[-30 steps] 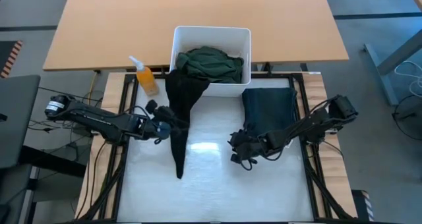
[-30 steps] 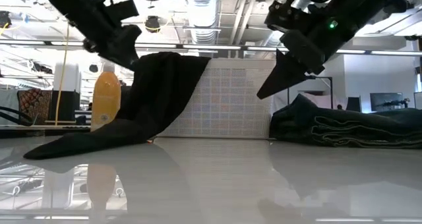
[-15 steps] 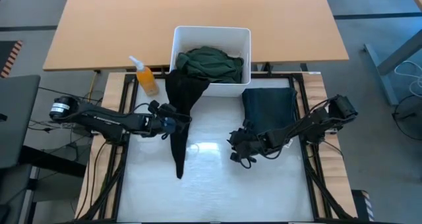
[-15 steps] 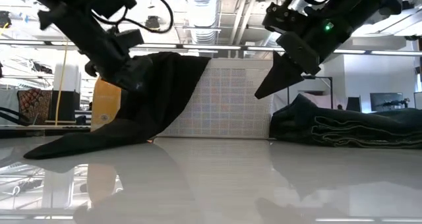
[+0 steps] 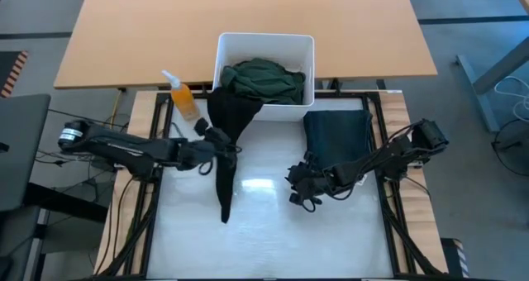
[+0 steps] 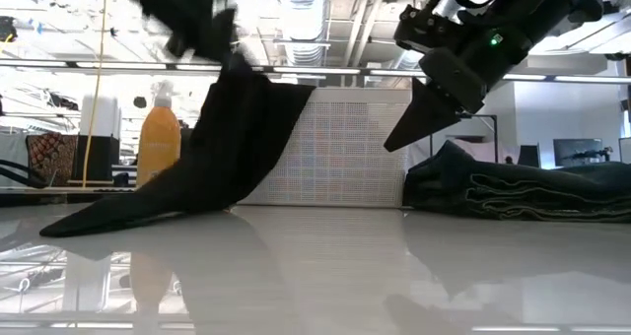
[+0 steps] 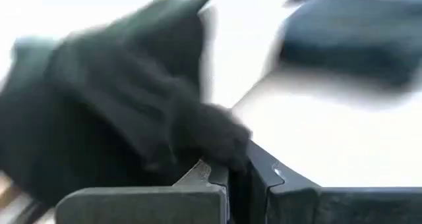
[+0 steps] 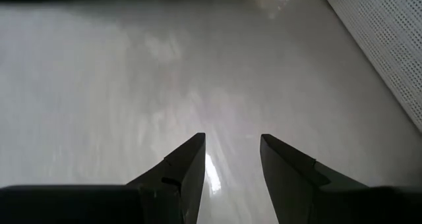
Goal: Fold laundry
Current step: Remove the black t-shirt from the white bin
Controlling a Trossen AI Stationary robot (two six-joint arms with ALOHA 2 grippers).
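A white table [image 5: 273, 231] is seen from above with two dark robot arms reaching in. The left gripper [image 5: 225, 150] is closed, pinching a long black garment [image 5: 225, 140] partway along its length. This garment hangs out of a white bin [image 5: 307, 70] at the back of the table and trails forward onto the white surface, ending in a narrow point. Inside the bin lies a crumpled dark green garment [image 5: 263, 78]. A folded dark garment [image 5: 335, 134] rests on the table just right of the bin's front. The right gripper [image 5: 301, 186] hovers above the table near that folded piece, its fingers [image 8: 188, 165] parted and holding nothing. An orange bottle [image 5: 183, 97] stands left of the bin.
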